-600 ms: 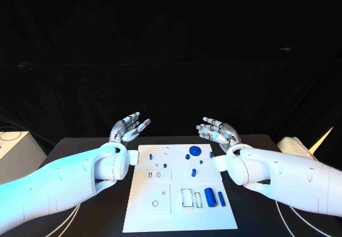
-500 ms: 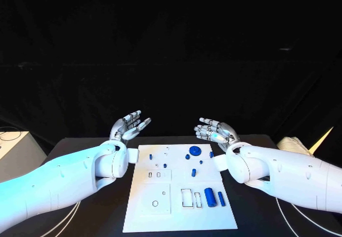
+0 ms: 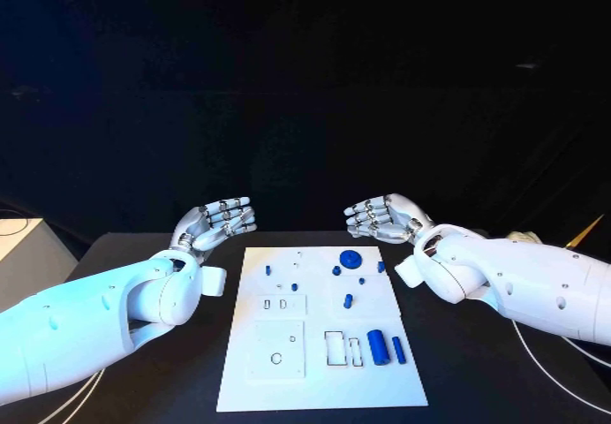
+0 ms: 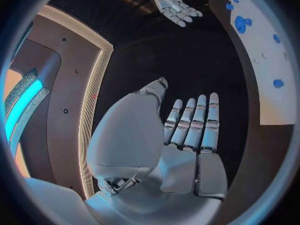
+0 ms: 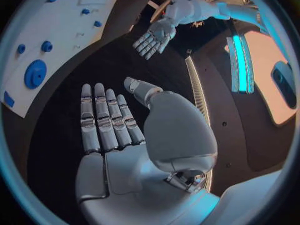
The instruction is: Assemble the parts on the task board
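The white task board (image 3: 274, 389) lies in the middle of the black table. On it are a blue round disc (image 3: 350, 259), a thick blue cylinder (image 3: 376, 344), a slim blue pin (image 3: 397, 350) and several small blue pieces. My left hand (image 3: 216, 221) hovers past the board's far left corner, and my right hand (image 3: 382, 218) past its far right corner. Both are off the board and hold nothing. The left wrist view shows my left hand (image 4: 187, 130) with fingers stretched out, beside the board (image 4: 262, 75). In the right wrist view my right hand (image 5: 119, 130) is likewise stretched out near the disc (image 5: 35, 74).
A pale box (image 3: 19, 252) stands off the table's left side, and a pale object (image 3: 529, 238) lies at its right edge. Thin cables (image 3: 77, 397) run along the table's near left part. Bare black table (image 3: 153, 380) flanks the board.
Both hands have tipped inward, so their fingers point toward each other instead of upward. The head view has shifted slightly. The parts on the board lie as before.
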Motion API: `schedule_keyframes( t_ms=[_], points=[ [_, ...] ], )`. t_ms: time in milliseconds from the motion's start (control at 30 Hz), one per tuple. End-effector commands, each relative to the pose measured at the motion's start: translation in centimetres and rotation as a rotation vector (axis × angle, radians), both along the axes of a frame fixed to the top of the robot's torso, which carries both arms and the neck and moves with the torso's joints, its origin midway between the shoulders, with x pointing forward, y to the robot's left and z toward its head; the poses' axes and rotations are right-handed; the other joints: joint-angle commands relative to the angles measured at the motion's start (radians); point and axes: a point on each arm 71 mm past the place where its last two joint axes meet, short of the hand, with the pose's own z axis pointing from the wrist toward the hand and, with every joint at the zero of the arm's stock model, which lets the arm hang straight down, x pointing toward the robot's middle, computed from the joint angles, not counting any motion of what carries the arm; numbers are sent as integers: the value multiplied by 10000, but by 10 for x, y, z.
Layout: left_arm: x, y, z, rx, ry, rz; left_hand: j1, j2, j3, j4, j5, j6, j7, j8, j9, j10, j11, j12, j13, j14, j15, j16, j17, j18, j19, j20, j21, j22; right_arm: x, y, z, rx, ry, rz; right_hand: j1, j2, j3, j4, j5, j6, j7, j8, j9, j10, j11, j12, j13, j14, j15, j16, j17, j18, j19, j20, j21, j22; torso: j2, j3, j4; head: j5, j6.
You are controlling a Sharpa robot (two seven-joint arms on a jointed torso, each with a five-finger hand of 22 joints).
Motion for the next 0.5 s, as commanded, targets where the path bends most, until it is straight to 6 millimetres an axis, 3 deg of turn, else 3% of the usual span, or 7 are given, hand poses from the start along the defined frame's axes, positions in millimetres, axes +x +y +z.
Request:
schedule_keyframes(
  t_ms=[33, 133, 167, 267, 367, 433, 500],
  points=[
    [-8, -9, 10, -136, -427, -961, 88, -221, 664, -389, -27, 1619, 497, 631, 304, 2155, -416, 432, 65, 2226, -605, 1181, 850, 292, 1712, -391, 1346, 615, -3, 6, 9, -2319, -1698, 686, 363, -170, 78, -219, -124, 1388, -74, 388, 165, 1842, -509, 80, 47, 1879, -695, 761, 575, 108, 1678, -704, 1047, 410, 363, -44, 132, -114, 63],
    [-13, -9, 15, -168, -448, -1152, 46, -423, 992, -595, -35, 1887, 352, 728, 368, 2623, -597, 362, 45, 2977, -898, 1869, 1401, 264, 2233, -752, 2266, 1142, -2, 5, 15, -3135, -2019, 796, 504, -141, -311, -319, -106, 1695, -212, 456, 210, 2344, -698, 82, 82, 2753, -1025, 1257, 994, 100, 2306, -1063, 1862, 872, 490, -78, 211, -190, 103],
    [-15, -9, 16, -183, -447, -1208, -20, -474, 1126, -648, -34, 1909, 339, 716, 374, 2694, -607, 271, 35, 2943, -928, 2019, 1583, 223, 2154, -815, 2543, 1334, -1, 5, 16, -3394, -2096, 824, 563, -141, -523, -370, -87, 1817, -307, 457, 219, 2556, -835, 65, 96, 3378, -1212, 1668, 1301, 98, 2745, -1291, 2455, 1216, 529, -93, 240, -222, 104],
    [-22, -11, 20, -256, -427, -1423, -193, -579, 1427, -843, -46, 1981, 306, 698, 400, 2893, -668, 75, 40, 3119, -1037, 2700, 2166, 218, 2069, -963, 3512, 1987, 0, 6, 18, -4415, -2270, 971, 557, -181, -727, -409, -87, 1938, -391, 400, 213, 2749, -962, -37, 98, 4337, -1431, 2466, 1920, 120, 3251, -1604, 3362, 1773, 605, -133, 293, -279, 118],
    [-28, -13, 23, -343, -389, -1656, -477, -655, 1815, -1079, -30, 2045, 281, 664, 441, 3080, -731, -161, 48, 2959, -1137, 3874, 3057, 183, 1622, -1094, 5019, 3056, 1, 7, 19, -5548, -2392, 1139, 321, -360, -570, -398, -62, 2120, -449, 273, 222, 3016, -1100, -178, 155, 4610, -1630, 4325, 3375, 54, 3631, -1806, 4633, 2635, 707, -170, 345, -339, 115],
    [-33, -14, 25, -396, -358, -1799, -587, -727, 1920, -1176, -56, 2023, 274, 634, 452, 3105, -730, -240, 50, 2960, -1156, 4344, 3358, 210, 1459, -1104, 5539, 3422, 1, 9, 19, -6299, -2518, 1248, 277, -407, -340, -398, -95, 2117, -478, 186, 233, 2982, -1120, -174, 168, 4665, -1603, 5090, 3993, 61, 3517, -1797, 4996, 2936, 758, -193, 372, -364, 97],
    [-36, -14, 27, -440, -324, -1923, -698, -749, 2040, -1252, -51, 2017, 290, 616, 470, 3124, -734, -304, 55, 2860, -1155, 4785, 3630, 226, 1310, -1094, 6037, 3768, 0, 12, 18, -6985, -2665, 1362, 131, -568, -146, -353, -122, 2129, -499, 125, 272, 2960, -1116, -173, 194, 4784, -1593, 6870, 5684, -2, 3834, -1791, 6002, 3985, 816, -215, 402, -397, 105]
  ],
)
